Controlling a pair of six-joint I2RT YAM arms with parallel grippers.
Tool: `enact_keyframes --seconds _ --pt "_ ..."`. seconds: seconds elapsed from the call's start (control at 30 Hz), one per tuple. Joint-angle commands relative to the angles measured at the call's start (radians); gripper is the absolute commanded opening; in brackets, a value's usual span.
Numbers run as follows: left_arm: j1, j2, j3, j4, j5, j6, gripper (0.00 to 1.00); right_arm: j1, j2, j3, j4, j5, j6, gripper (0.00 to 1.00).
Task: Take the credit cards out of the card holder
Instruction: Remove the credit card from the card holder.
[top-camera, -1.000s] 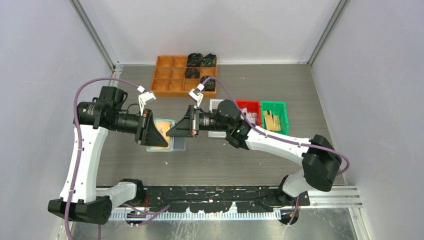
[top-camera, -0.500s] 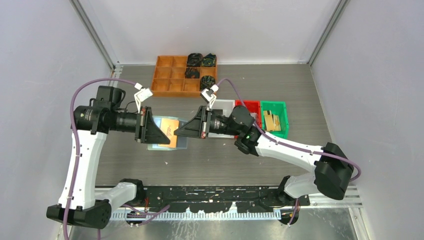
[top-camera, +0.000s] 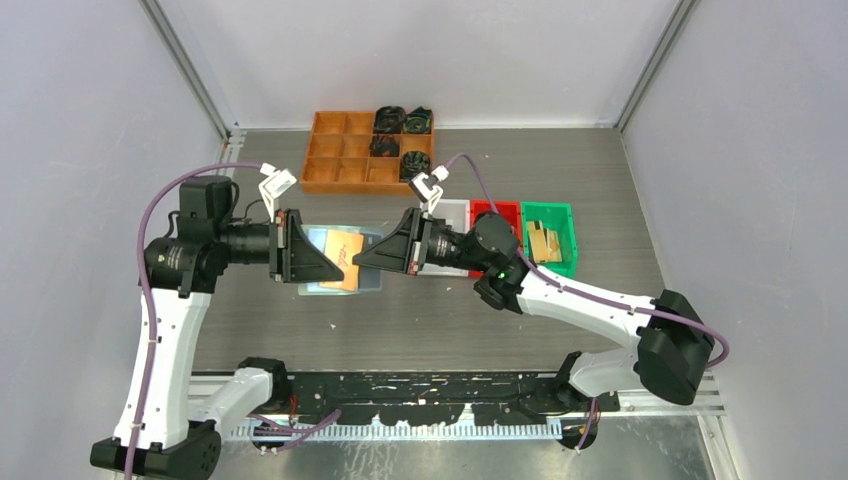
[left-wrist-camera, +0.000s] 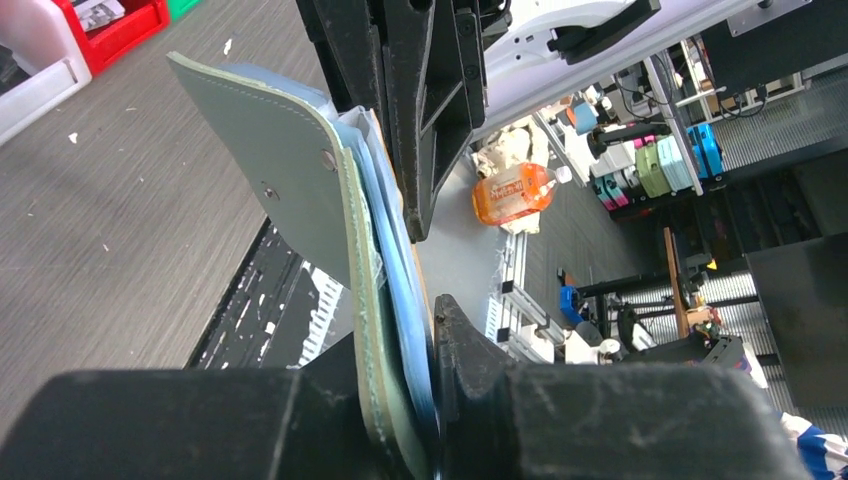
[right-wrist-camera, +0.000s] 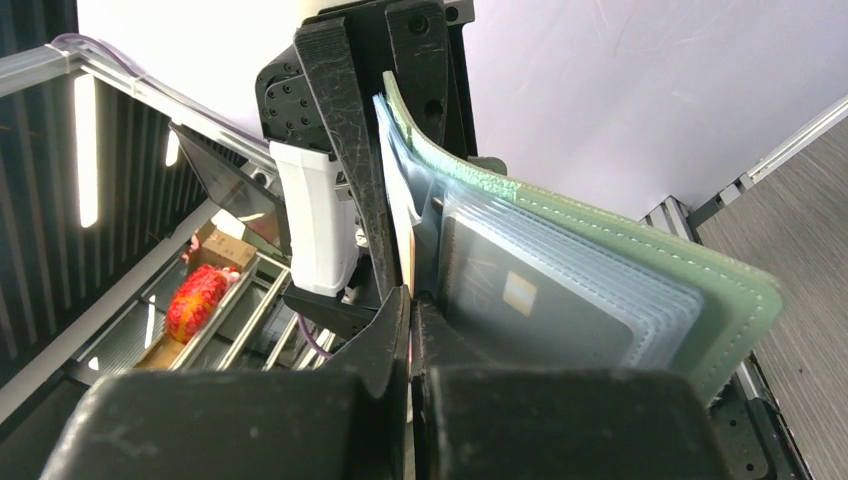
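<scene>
The right gripper fills the bottom of the frame. Its 2 black fingers are pressed together on the lower edge of a pale card, seen edge-on at the centre. Just right of it the card holder fans open. Its sage-green cover curves from top centre to the right edge, with clear bluish sleeves stacked inside. The front sleeve holds 1 grey card with a pale square chip. At top centre the left gripper clamps the holder's upper end between its black fingers. A reddish-orange object lies on a shelf at lower left.
</scene>
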Motion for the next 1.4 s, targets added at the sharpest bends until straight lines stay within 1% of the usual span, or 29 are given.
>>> enact_keyframes --seconds 0.0,0.13,0.2,0.27,0.4,0.47,0.53,0.77,0.87,1.0,1.07,1.17,1.2,1.23,1.3,1.37 --pt "-0.001 -0.029 0.026 0.146 0.093 -0.069 0.15 -0.009 -0.018 -0.040 -0.048 -0.002 -0.028 0.02" --pt "-0.001 -0.023 0.043 0.090 0.048 -0.034 0.13 -0.010 -0.016 -0.034 -0.046 -0.006 -0.023 0.03" --pt "-0.001 -0.019 0.057 0.047 0.017 0.004 0.11 -0.012 -0.018 -0.035 -0.055 0.000 -0.023 0.06" --pt "-0.001 -0.017 0.062 0.020 0.005 0.017 0.09 -0.013 -0.027 -0.039 -0.088 0.022 -0.029 0.06" --pt "-0.001 -0.027 0.055 0.011 0.005 0.022 0.09 -0.012 -0.042 -0.056 -0.081 0.050 -0.032 0.08" --pt "-0.001 -0.034 0.050 0.023 0.005 0.016 0.11 -0.012 -0.033 -0.048 -0.071 0.043 -0.024 0.11" --pt "-0.001 -0.035 0.045 0.038 0.010 0.002 0.13 -0.012 -0.016 -0.043 -0.037 0.031 -0.005 0.18" --pt "-0.001 -0.045 0.039 0.056 0.030 -0.014 0.13 -0.013 0.053 -0.040 0.134 0.023 0.098 0.22" --pt "-0.001 -0.047 0.039 0.056 0.029 -0.016 0.14 -0.013 0.077 -0.031 0.207 0.012 0.144 0.18" --pt "-0.001 -0.045 0.045 0.056 0.027 -0.016 0.14 -0.018 0.095 -0.039 0.299 -0.006 0.207 0.04" --pt "-0.001 -0.047 0.047 0.059 0.023 -0.010 0.14 -0.022 0.085 -0.054 0.312 -0.008 0.213 0.01" --pt "-0.001 -0.050 0.051 0.062 0.010 -0.005 0.19 -0.030 0.051 -0.092 0.287 0.000 0.191 0.01" --pt "-0.001 -0.050 0.052 0.062 0.007 -0.005 0.23 -0.032 0.038 -0.109 0.273 0.007 0.178 0.01" --pt "-0.001 -0.048 0.054 0.062 0.005 -0.006 0.29 -0.032 0.021 -0.121 0.258 0.013 0.165 0.01" --pt "-0.001 -0.044 0.058 0.062 0.004 -0.008 0.38 -0.032 -0.003 -0.132 0.217 0.017 0.136 0.01" --pt "-0.002 -0.040 0.063 0.067 0.006 -0.018 0.40 -0.032 -0.018 -0.132 0.177 0.012 0.112 0.01"
